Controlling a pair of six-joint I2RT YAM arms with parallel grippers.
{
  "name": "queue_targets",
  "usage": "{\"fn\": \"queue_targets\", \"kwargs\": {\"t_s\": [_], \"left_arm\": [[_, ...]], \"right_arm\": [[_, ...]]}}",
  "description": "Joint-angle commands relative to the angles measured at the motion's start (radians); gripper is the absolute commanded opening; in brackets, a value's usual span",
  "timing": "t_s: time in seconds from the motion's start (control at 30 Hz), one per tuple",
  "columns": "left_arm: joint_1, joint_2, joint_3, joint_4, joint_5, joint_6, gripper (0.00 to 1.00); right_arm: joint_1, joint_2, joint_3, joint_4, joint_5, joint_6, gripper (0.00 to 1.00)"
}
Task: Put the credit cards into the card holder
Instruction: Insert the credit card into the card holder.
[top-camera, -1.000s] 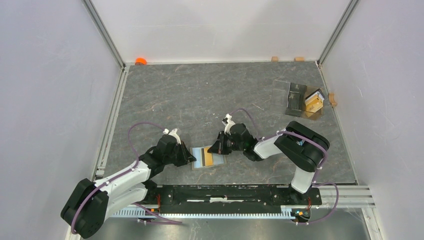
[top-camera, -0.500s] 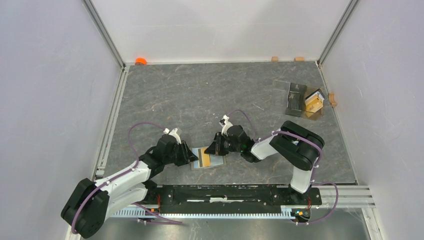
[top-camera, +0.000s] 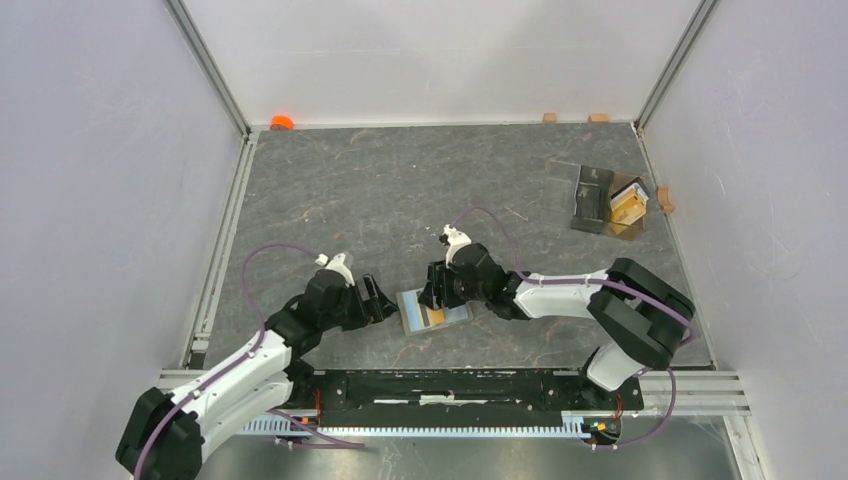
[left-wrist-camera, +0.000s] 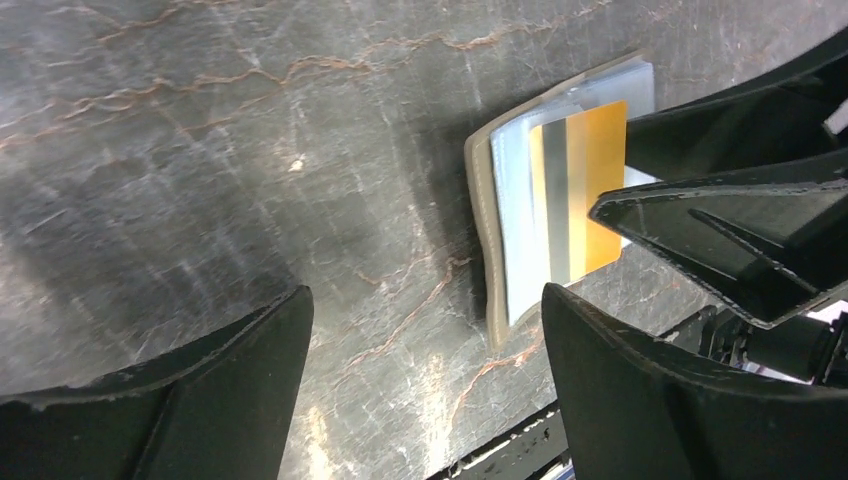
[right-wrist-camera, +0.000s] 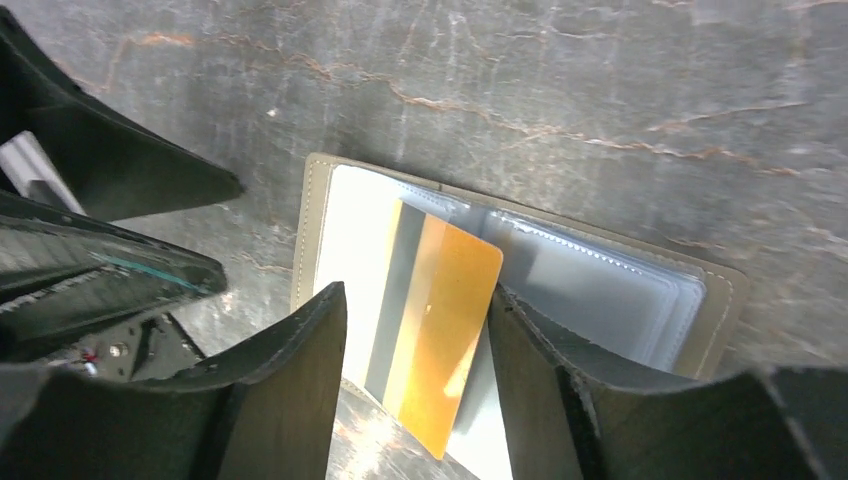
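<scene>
Lying between right end effector (right-wrist-camera: 415, 300) fingers (right-wrist-camera: 285, 400): card (right-wrist-camera: 440, 340)

A dark grey table top (top-camera: 400, 190) with a marble pattern and thin brown veins fills the middle of the frame. The left wall (top-camera: 100, 200), back wall (top-camera: 440, 50) and right wall (top-camera: 780, 200) are plain and pale. Two aluminium posts (top-camera: 205, 65) rise from the far corners. A small orange thing (top-camera: 282, 122) lies at the upper left, and little wooden blocks (top-camera: 549, 117) at the upper right. A black rail (top-camera: 450, 385) runs along the bottom. The light is soft and even.
</scene>
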Motion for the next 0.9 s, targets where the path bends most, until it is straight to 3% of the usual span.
{"fn": "queue_targets", "kwargs": {"t_s": [0.0, 0.17, 0.5, 0.87], "left_arm": [[0.006, -0.069, 0.047, -0.133, -0.081, 0.036, 0.92], [0.005, -0.079, 0.054, -0.134, -0.058, 0.042, 0.94], [0.005, 0.055, 0.028, 0.085, 0.078, 0.016, 0.60], [0.006, 0.181, 0.012, 0.233, 0.129, 0.010, 0.47]], "right_arm": [[0.000, -0.078, 0.033, -0.154, 0.113, -0.106, 0.60], [0.011, -0.132, 0.015, -0.178, 0.102, -0.118, 0.63], [0.030, -0.087, 0.008, -0.152, 0.038, -0.074, 0.55], [0.043, -0.033, 0.022, -0.155, 0.029, -0.056, 0.53]]}}
